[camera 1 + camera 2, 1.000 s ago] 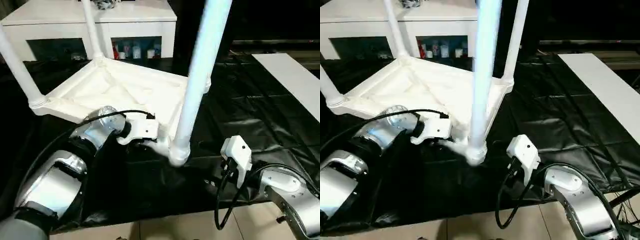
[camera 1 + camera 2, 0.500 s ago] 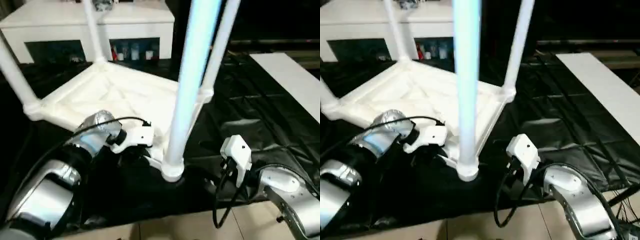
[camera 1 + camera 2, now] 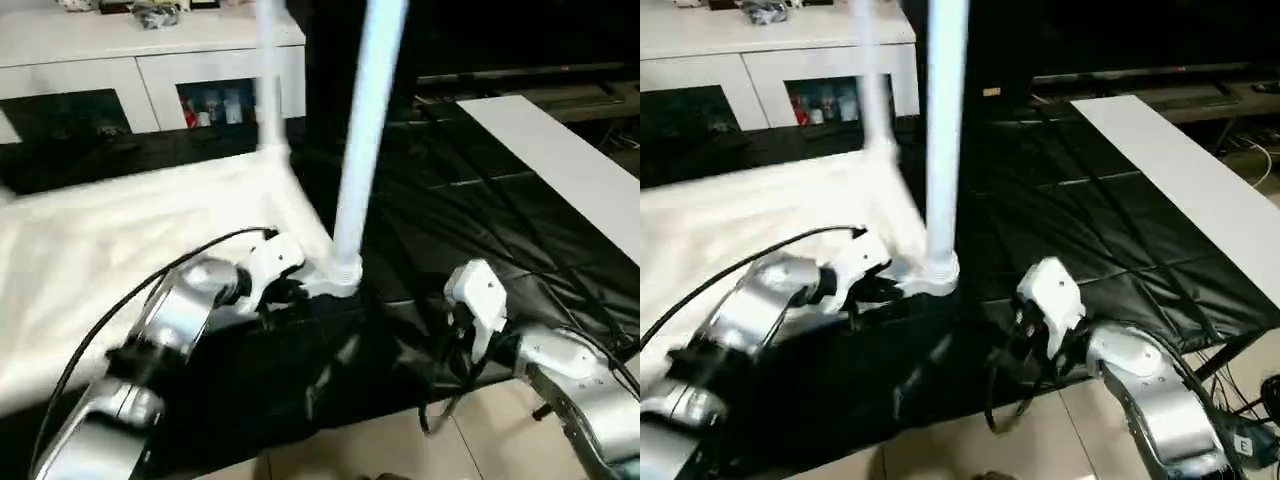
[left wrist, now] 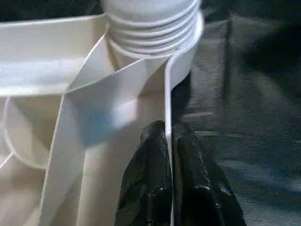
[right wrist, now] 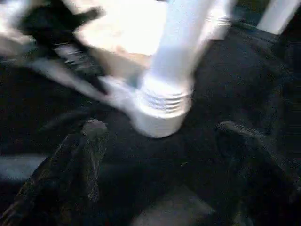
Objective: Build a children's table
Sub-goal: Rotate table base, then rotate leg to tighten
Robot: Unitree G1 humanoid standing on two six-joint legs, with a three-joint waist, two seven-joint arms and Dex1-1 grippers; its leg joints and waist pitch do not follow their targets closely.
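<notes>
Tabletop: the white plastic ribbed tabletop (image 3: 120, 240) lay upside down on the black sheet (image 3: 480, 220), left of centre.
Near leg: the white tube leg (image 3: 365, 130) stood in the corner socket (image 3: 335, 278) nearest the robot.
Left gripper (image 4: 168, 141): at that corner, fingers (image 4: 146, 188) either side of the rim.
Right gripper (image 5: 160, 155): right of the socket, apart from it.
Cabinet: the white cabinet (image 3: 150, 60) stood behind the tabletop.

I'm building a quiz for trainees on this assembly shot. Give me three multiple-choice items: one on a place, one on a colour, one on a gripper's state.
1. Where is the left gripper?
A. at the tabletop rim beside a corner socket
B. on the cabinet
C. on the floor

2. What colour is the sheet under the table?
A. white
B. black
C. red

3. How does the right gripper stand?
A. shut on a leg
B. shut, empty
C. open, empty

Key: 1 A, its fingers pinch the thin rim wall; 2 B, dark sheet; 3 C, fingers wide apart, nothing between.
</notes>
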